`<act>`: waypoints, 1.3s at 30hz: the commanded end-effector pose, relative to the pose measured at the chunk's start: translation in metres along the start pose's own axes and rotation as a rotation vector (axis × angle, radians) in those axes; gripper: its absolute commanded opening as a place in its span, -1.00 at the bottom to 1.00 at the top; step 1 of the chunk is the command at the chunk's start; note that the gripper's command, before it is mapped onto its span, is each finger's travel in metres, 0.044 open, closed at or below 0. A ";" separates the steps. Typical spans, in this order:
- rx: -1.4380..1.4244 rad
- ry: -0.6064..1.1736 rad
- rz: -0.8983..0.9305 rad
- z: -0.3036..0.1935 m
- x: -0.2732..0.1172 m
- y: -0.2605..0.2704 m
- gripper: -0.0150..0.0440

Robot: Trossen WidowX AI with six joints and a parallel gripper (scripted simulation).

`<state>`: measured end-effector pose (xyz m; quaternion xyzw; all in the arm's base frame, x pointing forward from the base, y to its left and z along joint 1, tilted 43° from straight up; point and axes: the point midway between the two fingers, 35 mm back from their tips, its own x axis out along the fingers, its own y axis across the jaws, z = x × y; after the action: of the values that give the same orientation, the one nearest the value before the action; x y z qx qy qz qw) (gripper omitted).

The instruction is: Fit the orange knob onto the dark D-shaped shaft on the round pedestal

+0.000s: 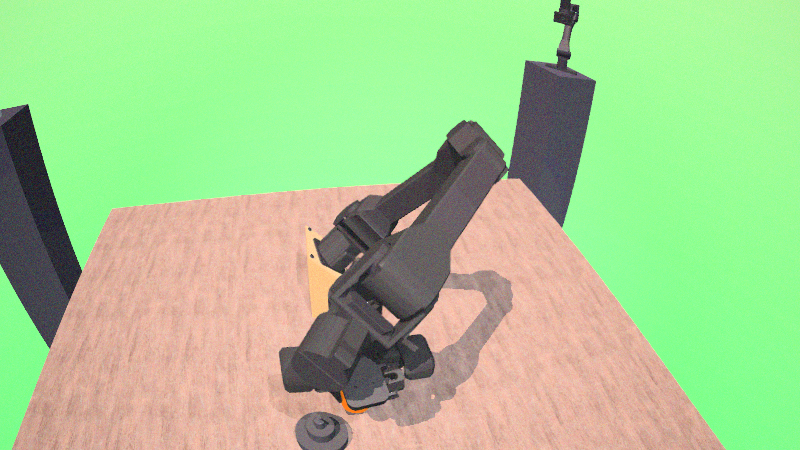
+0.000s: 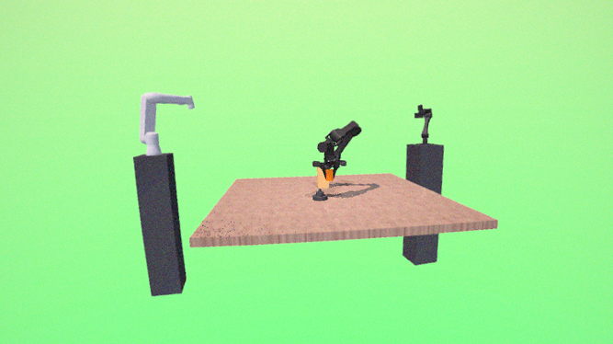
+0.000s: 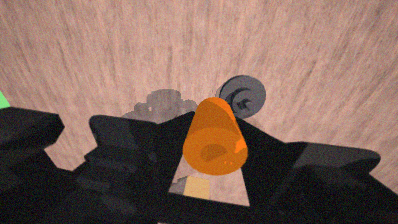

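Note:
The orange knob [image 1: 349,408] [image 2: 329,176] [image 3: 215,140] is between the fingers of my gripper [image 2: 330,172] [image 3: 213,117], which is shut on it and holds it raised above the table. The round dark pedestal [image 1: 334,443] [image 2: 319,198] [image 3: 257,90] stands on the table, apart from the knob. In the wrist view it is above and right of the knob; in the top view it is below and left of it. Its shaft [image 1: 319,421] [image 3: 243,104] sticks up from the middle. The shaft's flat side cannot be made out. The arm hides most of the knob in the top view.
A yellow upright plate [image 1: 320,288] [image 2: 322,178] [image 3: 197,187] stands at the arm's base on the wooden table [image 1: 167,313] [image 2: 263,212]. A pale arm [image 2: 148,116] and another dark arm [image 1: 566,36] [image 2: 426,125] stand on dark pillars beyond the table's edges.

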<state>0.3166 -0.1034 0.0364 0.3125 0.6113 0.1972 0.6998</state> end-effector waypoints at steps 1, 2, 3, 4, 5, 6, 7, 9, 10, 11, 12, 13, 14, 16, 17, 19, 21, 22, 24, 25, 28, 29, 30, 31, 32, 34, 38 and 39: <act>-0.002 -0.002 -0.005 0.000 0.003 -0.012 -0.49; -0.002 -0.002 -0.005 0.000 0.004 -0.015 -0.49; -0.002 -0.002 -0.005 0.000 0.005 -0.018 -0.49; -0.002 -0.002 -0.005 0.000 0.006 -0.021 -0.49; -0.002 -0.002 -0.005 0.000 0.008 -0.024 -0.49; -0.002 -0.002 -0.005 0.000 0.009 -0.027 -0.49; -0.002 -0.002 -0.005 0.000 0.010 -0.030 -0.49; -0.002 -0.002 -0.005 -0.001 0.013 -0.036 -0.49; -0.002 -0.002 -0.005 -0.001 0.014 -0.039 -0.49; -0.002 -0.002 -0.005 -0.001 0.015 -0.042 -0.49; -0.002 -0.003 -0.005 -0.001 0.017 -0.045 -0.49; -0.003 -0.003 -0.004 -0.002 0.018 -0.048 -0.49; -0.003 -0.003 -0.004 -0.002 0.019 -0.051 -0.49; -0.003 -0.003 -0.004 -0.003 0.021 -0.055 -0.49; -0.003 -0.003 -0.004 -0.003 0.021 -0.055 -0.49; -0.003 -0.003 -0.004 -0.003 0.023 -0.055 -0.49; -0.003 -0.003 -0.004 -0.002 0.027 -0.055 -0.49; -0.003 -0.003 -0.004 -0.002 0.030 -0.055 -0.49; -0.003 -0.003 -0.004 -0.002 0.037 -0.055 -0.49; -0.003 -0.003 -0.003 -0.002 0.041 -0.055 -0.49; -0.003 -0.003 -0.003 -0.003 0.047 -0.055 -0.49; -0.003 -0.003 -0.003 -0.003 0.047 -0.055 -0.49; -0.006 -0.003 -0.003 -0.002 0.046 -0.055 -0.49; -0.008 -0.003 -0.003 -0.002 0.044 -0.055 -0.49; -0.009 -0.003 -0.003 -0.002 0.043 -0.055 -0.49; -0.009 -0.003 -0.003 -0.001 0.043 -0.055 -0.49; -0.009 -0.003 -0.003 -0.001 0.046 -0.055 -0.49; -0.009 -0.003 -0.003 -0.001 0.046 -0.055 -0.49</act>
<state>0.3170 -0.1139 -0.0344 0.3071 0.6112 0.1977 0.7022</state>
